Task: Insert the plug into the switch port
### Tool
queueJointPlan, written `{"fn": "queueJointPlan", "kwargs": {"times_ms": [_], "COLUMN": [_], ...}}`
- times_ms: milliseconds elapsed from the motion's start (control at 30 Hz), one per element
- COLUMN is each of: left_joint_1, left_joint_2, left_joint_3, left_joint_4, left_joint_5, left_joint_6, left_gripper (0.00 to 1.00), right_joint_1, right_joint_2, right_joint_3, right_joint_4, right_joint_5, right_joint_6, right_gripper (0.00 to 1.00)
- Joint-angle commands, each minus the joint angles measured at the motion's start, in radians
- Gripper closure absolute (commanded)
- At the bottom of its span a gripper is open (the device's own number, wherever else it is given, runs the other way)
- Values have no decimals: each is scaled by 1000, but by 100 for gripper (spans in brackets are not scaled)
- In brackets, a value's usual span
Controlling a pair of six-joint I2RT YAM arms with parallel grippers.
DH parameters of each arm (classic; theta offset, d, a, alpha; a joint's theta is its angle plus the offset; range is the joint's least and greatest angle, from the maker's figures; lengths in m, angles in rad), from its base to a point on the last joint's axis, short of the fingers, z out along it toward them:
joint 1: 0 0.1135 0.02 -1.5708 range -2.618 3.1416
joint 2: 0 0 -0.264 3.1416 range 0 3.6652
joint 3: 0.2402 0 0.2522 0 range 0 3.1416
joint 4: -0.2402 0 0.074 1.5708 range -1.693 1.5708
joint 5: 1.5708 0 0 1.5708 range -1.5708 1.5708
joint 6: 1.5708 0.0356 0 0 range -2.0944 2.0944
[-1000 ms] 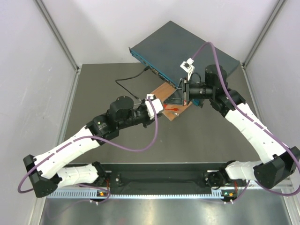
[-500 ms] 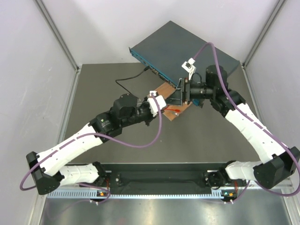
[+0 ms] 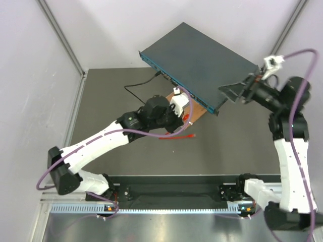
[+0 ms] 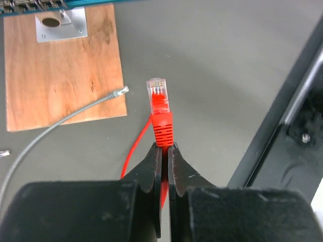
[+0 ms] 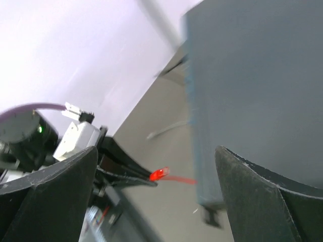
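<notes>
- Plug [image 4: 159, 108] is hanging over the dark, matte table [image 3: 232, 146], the broadest thing here. It is sitting just beside a board's right edge and well apart from its socket.
- Sitting across the far part of the table is a wide, flat blue-grey box [image 3: 197, 60], hard-edged and metal by the look. The switch port [image 3: 169, 78] is sitting in the row of small square sockets along its narrow front face, and I cannot tell which one is meant.
- Reaching up to that face is a flat wooden board [image 4: 60, 75], grained and pale brown, carrying a small bright metal bracket [image 4: 60, 22].
- Right hand [image 3: 233, 94] is hovering near the box's right corner with its two fingers spread wide, gripping nothing.
- Left hand [image 4: 162, 147] is pinching its dark fingers tight on the rear of the red boot, where the thin red cable [image 4: 133, 156] is entering it.
- Trailing limp across the board's corner is a thin grey cable [image 4: 65, 118], its own small connector lying bare near the Plug.
- Smallest of all, the Plug is showing a clear, hard plastic shell on a ribbed, rubbery red boot.
  - It is probably weighing next to nothing, stiff at the tip with a brittle latch, while the cable behind is bending freely.
  - Taking hold on the boot close behind the shell is looking wisest, since a grip further back is risking a wobbling tip at the socket.
</notes>
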Motion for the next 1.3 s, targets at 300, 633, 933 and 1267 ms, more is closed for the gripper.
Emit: {"fn": "queueJointPlan", "kwargs": {"times_ms": [300,633,933,1267], "left_joint_1": [-3,-1,8,45], "left_joint_2": [191,218,284,291], "left_joint_3": [307,331,396,437], "left_joint_4": [-159,-144,-172,-207], "left_joint_5": [-53,-13,-38,25], "left_joint_6": [-135,-94,-63,-38], "left_gripper": [100,100,100,100], "right_joint_1": [-350,-344,-292,-222], "right_joint_2": [-145,-41,45,78], "right_joint_3": [-286,-462,-444,-424], "right_joint_4": [79,455,553,535], "right_joint_5": [-80,-144,-155,-130], "right_joint_6": [197,430,426,371], "right_gripper": [0,0,3,35]}}
